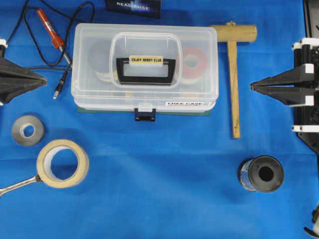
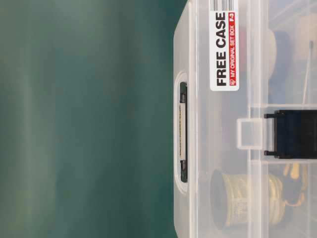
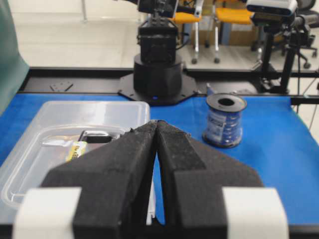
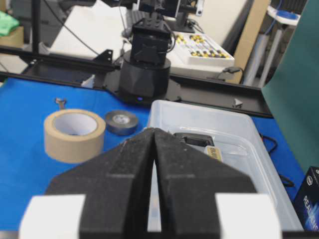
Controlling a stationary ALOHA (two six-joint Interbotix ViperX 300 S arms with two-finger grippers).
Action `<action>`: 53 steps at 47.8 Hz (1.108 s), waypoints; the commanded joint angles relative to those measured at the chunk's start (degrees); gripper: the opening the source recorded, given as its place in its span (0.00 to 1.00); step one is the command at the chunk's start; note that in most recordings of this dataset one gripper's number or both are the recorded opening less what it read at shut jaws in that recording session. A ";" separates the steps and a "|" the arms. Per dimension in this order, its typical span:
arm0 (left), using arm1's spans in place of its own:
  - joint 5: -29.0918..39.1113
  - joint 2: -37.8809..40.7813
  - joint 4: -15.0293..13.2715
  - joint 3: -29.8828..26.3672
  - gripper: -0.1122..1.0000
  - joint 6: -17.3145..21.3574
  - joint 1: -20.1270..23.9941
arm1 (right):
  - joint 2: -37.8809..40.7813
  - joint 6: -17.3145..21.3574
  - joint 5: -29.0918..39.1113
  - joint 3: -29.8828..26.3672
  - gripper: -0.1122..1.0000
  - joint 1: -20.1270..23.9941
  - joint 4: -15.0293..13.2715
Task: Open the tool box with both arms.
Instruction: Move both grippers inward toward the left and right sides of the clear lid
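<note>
Nearest, on the blue table (image 1: 159,199), a roll of beige masking tape (image 1: 63,163) is lying at the left with a wrench (image 1: 19,184) touching its near-left edge, and a dark spool (image 1: 261,174) is sitting at the right. Just beyond the tape a small grey tape roll (image 1: 28,130) is lying flat. Farther in, the tool box (image 1: 144,67) is resting in the middle of the table with its lid down and its dark blue front latch (image 1: 144,115) facing the near side (the black handle (image 1: 146,70) is lying flat in its recess). At the left edge the left gripper (image 1: 44,78) is pointing toward the box with its fingers pressed together, holding nothing and well apart from the box. At the right the right gripper (image 1: 252,86) is doing the same, tips meeting, empty. Between it and the box a wooden mallet (image 1: 233,74) is lying. At the far left a red-handled soldering iron (image 1: 52,32) is lying with its black cable looping.
</note>
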 commanded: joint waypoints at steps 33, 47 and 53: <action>21.09 0.79 -2.02 -0.44 0.43 0.53 5.98 | 8.61 4.83 19.78 -4.83 0.42 -5.27 2.64; 25.58 5.27 -2.02 2.64 0.91 0.88 11.78 | 14.41 5.10 25.31 -4.92 0.87 -10.37 2.55; 24.26 8.35 -1.93 2.72 0.91 1.05 12.83 | 18.02 5.10 25.31 -5.45 0.87 -12.04 2.20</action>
